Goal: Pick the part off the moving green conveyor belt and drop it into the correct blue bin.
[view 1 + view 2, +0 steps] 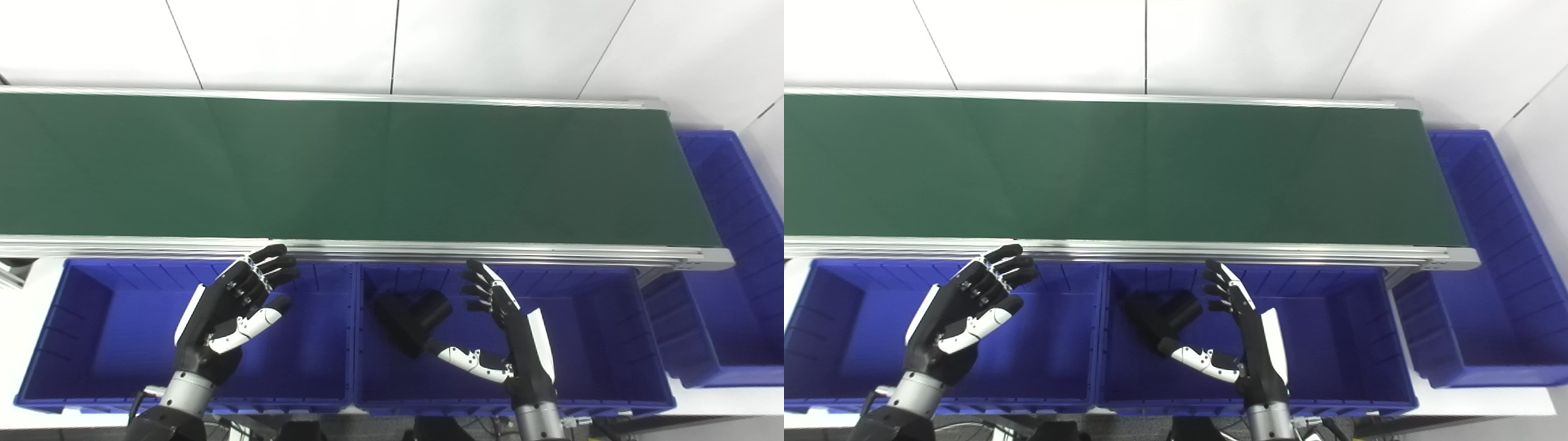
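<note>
**Part off the belt, over the middle bin, right hand spread**

White panelled wall (490,43) behind, white table (723,401) under everything. The belt (343,165) ran from the left edge of the view but stopped short of the right edge, green and bare, nothing riding on it in either eye view. Its metal rail (429,248) formed the near edge, and the bins sat tucked right below that edge, likely so a part lifted off could drop straight down with little reach.

Three blue bins were visible. The left bin (67,318) and the middle bin (600,318) stood side by side, walls touching, in front of the belt. The end bin (735,245) sat past the belt's right end, probably to catch whatever was missed.

The part (410,318) was black and blocky, with a rounded section on one side; exact shape hard to tell. It was inside the outline of the middle bin, near its left wall. Could not tell whether it lay on the bin floor or was in the air.

The right hand (511,334) hung over the middle bin, fingers (484,291) spread and upright, thumb stretched toward the part and touching or just short of it. Nothing was gripped, so it read as released. The left hand (229,315) hovered over the left bin, fingers apart and slightly curled, empty, apparently waiting for work on its own side.

Judgement: drop looked done or nearly done; whether that bin was the correct one could not be checked.
</note>
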`<state>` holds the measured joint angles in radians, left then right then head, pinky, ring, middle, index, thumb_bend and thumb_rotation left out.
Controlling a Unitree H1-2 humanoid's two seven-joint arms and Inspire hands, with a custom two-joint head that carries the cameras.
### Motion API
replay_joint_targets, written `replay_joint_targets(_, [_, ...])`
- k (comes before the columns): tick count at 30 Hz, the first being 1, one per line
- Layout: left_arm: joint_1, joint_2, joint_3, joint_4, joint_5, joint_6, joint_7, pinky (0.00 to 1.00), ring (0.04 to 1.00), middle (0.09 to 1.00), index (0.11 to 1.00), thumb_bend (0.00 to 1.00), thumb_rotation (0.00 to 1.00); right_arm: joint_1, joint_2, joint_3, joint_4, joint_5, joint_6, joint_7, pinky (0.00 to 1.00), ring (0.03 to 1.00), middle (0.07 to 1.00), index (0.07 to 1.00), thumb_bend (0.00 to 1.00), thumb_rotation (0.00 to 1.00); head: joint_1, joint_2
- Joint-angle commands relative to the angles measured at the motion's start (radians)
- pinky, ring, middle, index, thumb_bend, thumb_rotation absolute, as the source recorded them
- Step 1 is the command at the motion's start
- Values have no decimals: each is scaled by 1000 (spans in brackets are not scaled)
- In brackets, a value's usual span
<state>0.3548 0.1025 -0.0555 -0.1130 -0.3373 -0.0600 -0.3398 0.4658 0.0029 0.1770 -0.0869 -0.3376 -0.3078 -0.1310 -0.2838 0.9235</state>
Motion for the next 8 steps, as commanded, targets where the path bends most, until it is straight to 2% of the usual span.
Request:
replay_joint_targets(1, [-12,7,2,-20,-10,-20,-11,801,693,712,734,590,0,-1,11,-5,-29,-5,-8,-13,694,796,839,876,681,200,1,-5])
replay_joint_targets(8, [-8,7,-7,-17,4,-25,-14,789,693,715,738,597,0,4,18,-18,-36,-15,-9,-19,701,810,850,879,677,193,16,-14])
